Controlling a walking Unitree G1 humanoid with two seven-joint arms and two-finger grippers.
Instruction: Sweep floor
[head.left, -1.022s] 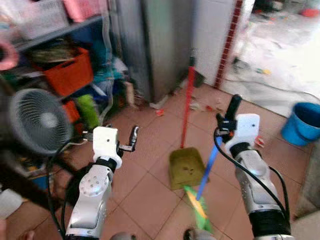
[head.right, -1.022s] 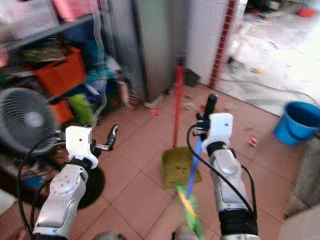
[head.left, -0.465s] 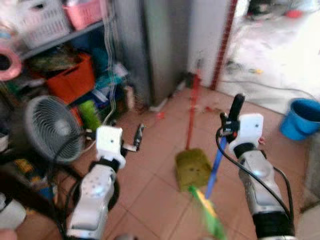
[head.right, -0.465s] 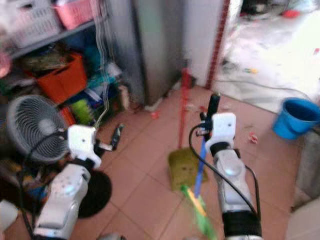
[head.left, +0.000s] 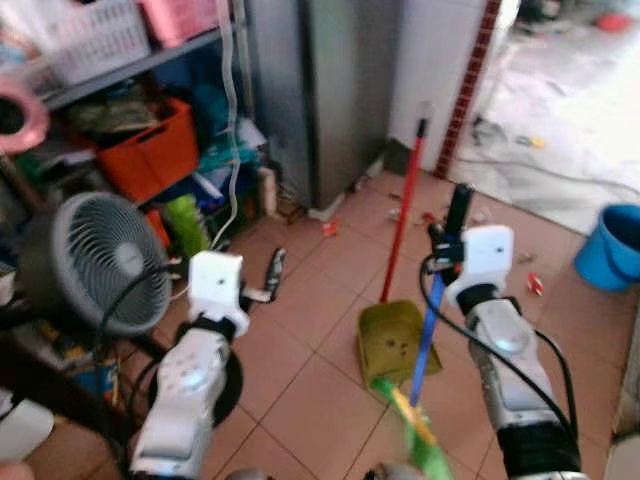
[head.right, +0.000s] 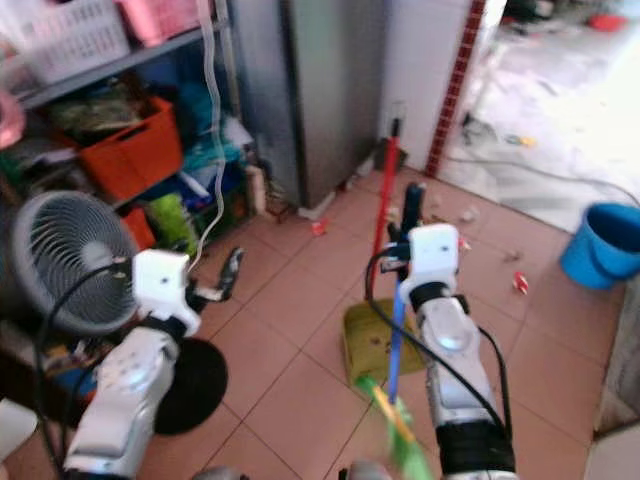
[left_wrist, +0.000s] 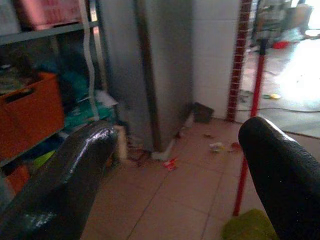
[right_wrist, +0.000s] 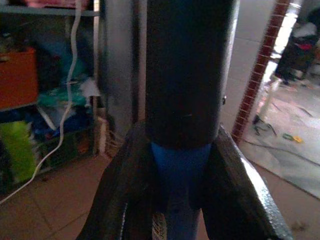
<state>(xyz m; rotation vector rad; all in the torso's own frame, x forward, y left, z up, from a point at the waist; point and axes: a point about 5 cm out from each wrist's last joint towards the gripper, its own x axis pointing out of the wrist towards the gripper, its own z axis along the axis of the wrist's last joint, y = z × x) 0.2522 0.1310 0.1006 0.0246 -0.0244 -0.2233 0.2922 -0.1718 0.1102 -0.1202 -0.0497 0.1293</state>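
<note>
Right gripper (head.left: 452, 222) fingers clamp the broom (head.left: 428, 325) handle; left gripper (head.left: 272, 275) fingers spread empty beside the dustpan (head.left: 398, 343).

A grey round fan (head.left: 92, 262) stands at the left on a black disc base (head.right: 190, 384), in front of a metal shelf unit (head.left: 130, 68). On the shelf's upper level sit a white basket (head.left: 92, 35) and a pink basket (head.left: 190, 15); below them is an orange crate (head.left: 150, 150), with a bright green bottle (head.left: 185, 222) lower down near the floor. A white cord (head.left: 232, 110) hangs down the shelf's front. Just beside the shelf stands a tall grey metal cabinet (head.left: 340, 90), then a white tiled wall (head.left: 440, 70) edged with a red-brick strip (head.left: 472, 85). A blue bucket (head.left: 610, 258) stands at the right edge.
</note>
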